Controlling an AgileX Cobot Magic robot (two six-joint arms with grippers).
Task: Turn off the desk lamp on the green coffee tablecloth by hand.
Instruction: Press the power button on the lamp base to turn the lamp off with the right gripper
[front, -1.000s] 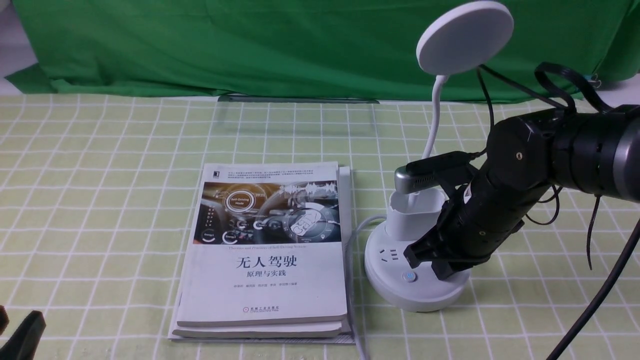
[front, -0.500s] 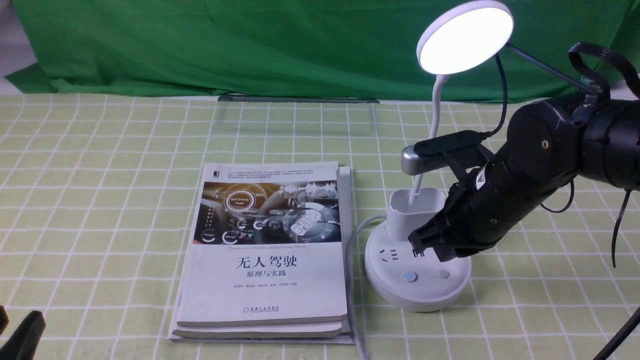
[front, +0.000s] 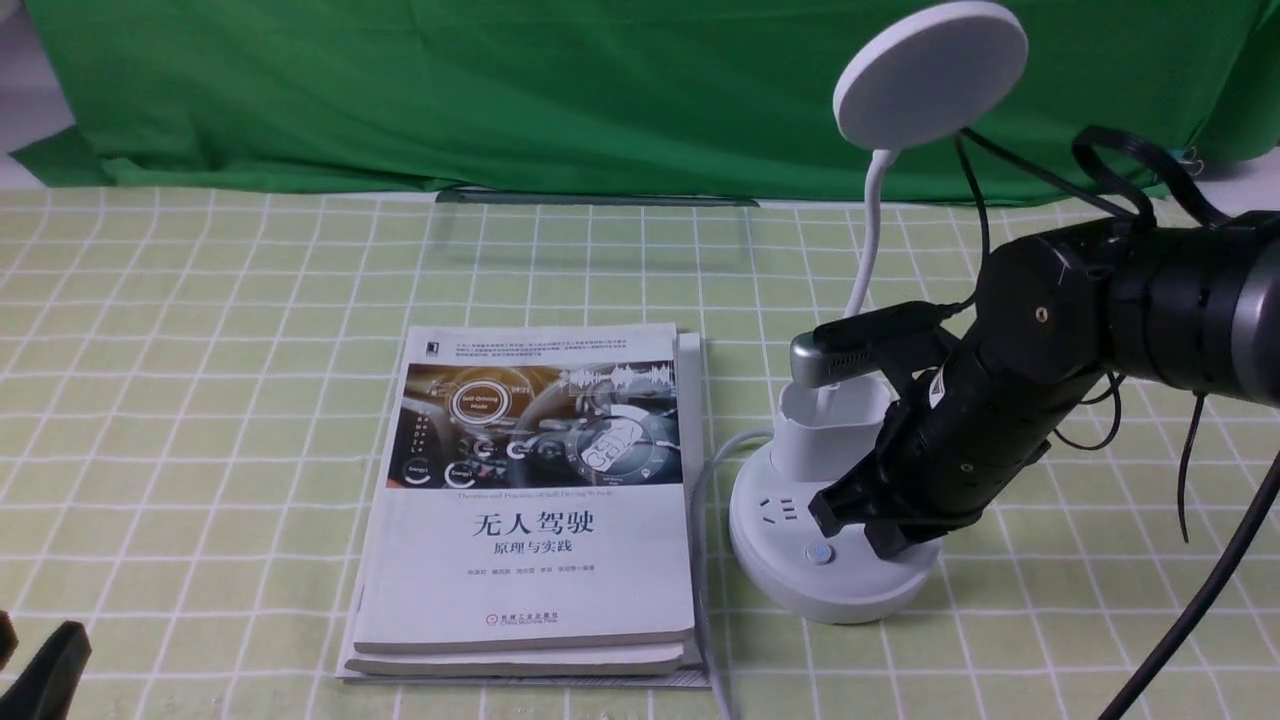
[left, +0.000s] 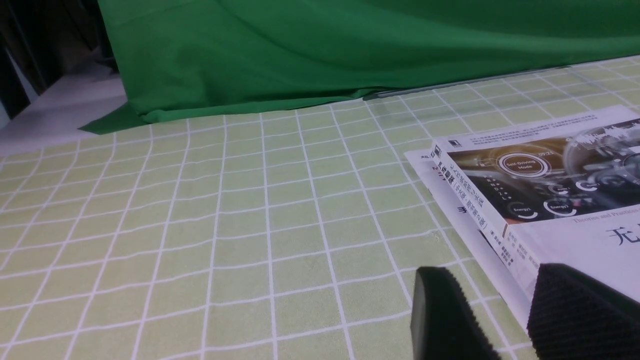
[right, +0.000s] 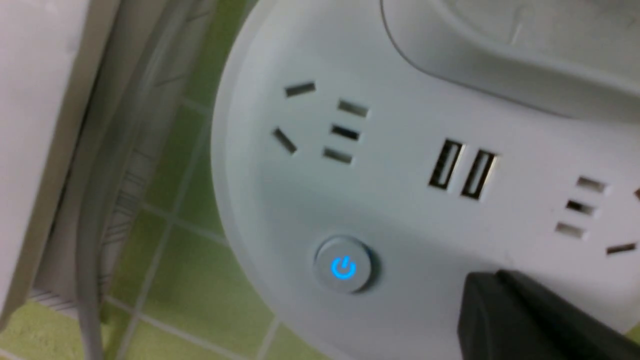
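The white desk lamp stands on the right of the green coffee tablecloth (front: 200, 400), and its disc head (front: 930, 72) is dark. My right gripper (front: 882, 542) is shut, its tips pressed down on the round base (front: 780, 580) to the right of the blue-lit power button (front: 819, 553). They cover the spot beside it. The right wrist view shows the joined fingertips (right: 480, 305) on the base (right: 400, 210) near the lit button (right: 343, 267). My left gripper (left: 505, 310) is open and empty, low at the near left (front: 45, 665).
A stack of books (front: 540, 500) lies just left of the lamp, and the lamp's grey cord (front: 705, 560) runs between them toward the front edge. A dark green backdrop cloth (front: 500, 90) hangs along the back. The left gripper hovers beside the books' corner (left: 500, 220).
Half a second ago the lamp head was lit and the right gripper was lifted off the base. Now the gripper is down on the base again and the head is dark. The left arm is still.
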